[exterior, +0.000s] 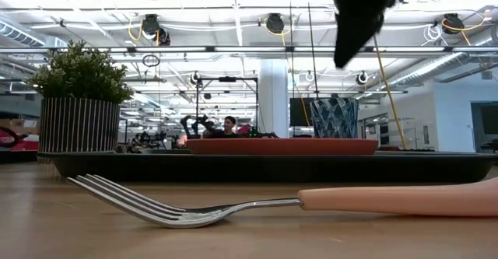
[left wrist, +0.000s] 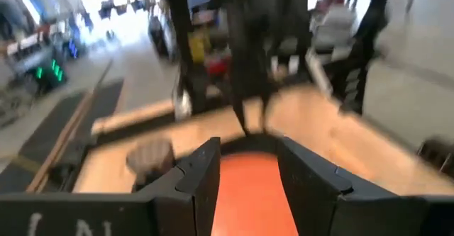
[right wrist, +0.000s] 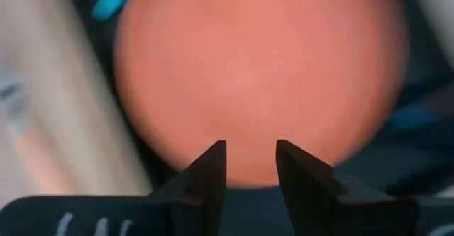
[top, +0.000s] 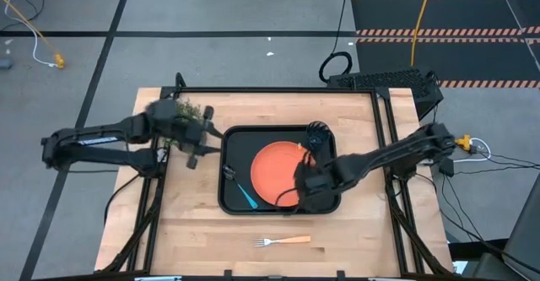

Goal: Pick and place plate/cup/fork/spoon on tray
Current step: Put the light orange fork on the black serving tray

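The orange plate [top: 277,174] lies flat in the black tray [top: 229,146]. The dark cup [top: 315,134] stands in the tray's far right corner. The blue-handled spoon [top: 245,195] lies in the tray at the plate's near left. The fork [top: 283,241] lies on the table in front of the tray, tines to the left. My right gripper [right wrist: 250,151] hangs only partly open above the plate's near right edge, pointing down, nothing between its fingers. My left gripper [left wrist: 248,158] is partly open above the tray's far left edge, facing the plate [left wrist: 248,186].
A potted green plant [top: 190,112] stands on the table just left of the tray's far left corner, under my left arm. Bare wooden table lies to the left and right of the fork [exterior: 272,204], along the near edge.
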